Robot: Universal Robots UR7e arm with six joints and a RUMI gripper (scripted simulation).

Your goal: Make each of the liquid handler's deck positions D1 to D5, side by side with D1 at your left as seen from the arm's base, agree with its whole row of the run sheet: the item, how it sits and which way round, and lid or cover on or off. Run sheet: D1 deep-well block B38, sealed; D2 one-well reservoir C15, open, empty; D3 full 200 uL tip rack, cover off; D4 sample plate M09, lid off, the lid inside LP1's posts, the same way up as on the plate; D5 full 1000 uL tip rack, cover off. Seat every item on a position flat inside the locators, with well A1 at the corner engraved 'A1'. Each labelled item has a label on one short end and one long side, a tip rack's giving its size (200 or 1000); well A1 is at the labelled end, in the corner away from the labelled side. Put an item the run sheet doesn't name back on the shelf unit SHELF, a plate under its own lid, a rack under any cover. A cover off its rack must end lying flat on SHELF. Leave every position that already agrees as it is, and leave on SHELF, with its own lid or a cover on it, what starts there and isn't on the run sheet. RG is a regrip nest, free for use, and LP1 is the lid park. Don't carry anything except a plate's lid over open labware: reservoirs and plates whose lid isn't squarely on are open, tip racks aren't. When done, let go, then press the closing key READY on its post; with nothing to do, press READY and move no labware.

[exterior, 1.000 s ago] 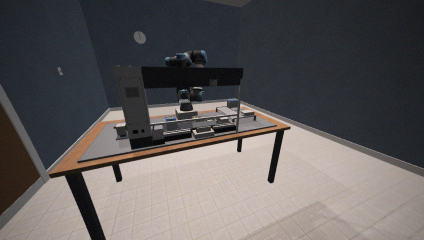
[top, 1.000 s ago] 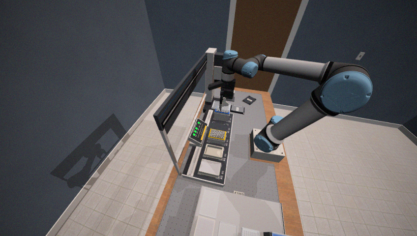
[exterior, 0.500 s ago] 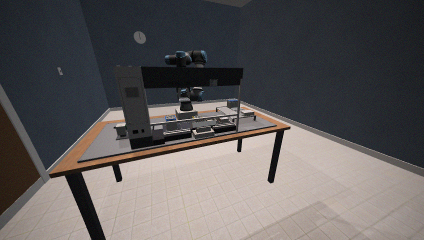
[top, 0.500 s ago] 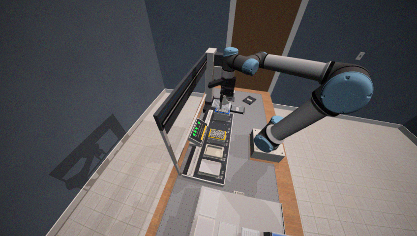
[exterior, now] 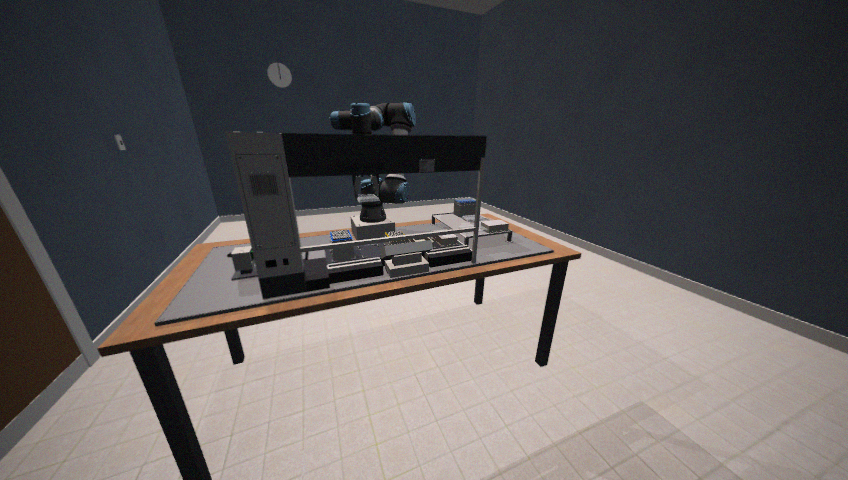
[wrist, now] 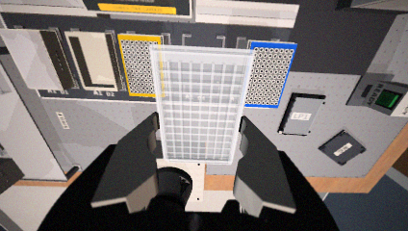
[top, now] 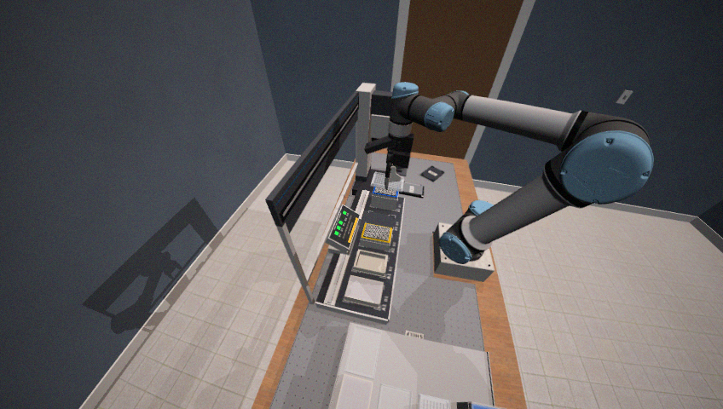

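The end effector (wrist: 198,126) pinches a clear plate lid (wrist: 201,103) by its long sides, with the lid park (wrist: 301,115) lying to its right on the bench (wrist: 346,183).

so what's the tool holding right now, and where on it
A clear, gridded rectangular plate lid, pinched by the tool across its two long sides near the end closest to the wrist.

Laboratory automation room. Evidence: liquid handler gantry (exterior: 380,153) with grey tower (exterior: 264,208) on wood-edged table (exterior: 333,297); deck (wrist: 67,93) marked A1 at corners; yellow-framed tip rack (wrist: 137,64) at 11 o'clock in wrist view, blue-framed tip rack (wrist: 270,74) at 1 o'clock; lid park LP1 (wrist: 301,115); green status panel (top: 344,225); wall clock (exterior: 279,74); tiled floor (exterior: 416,404), dark blue walls.
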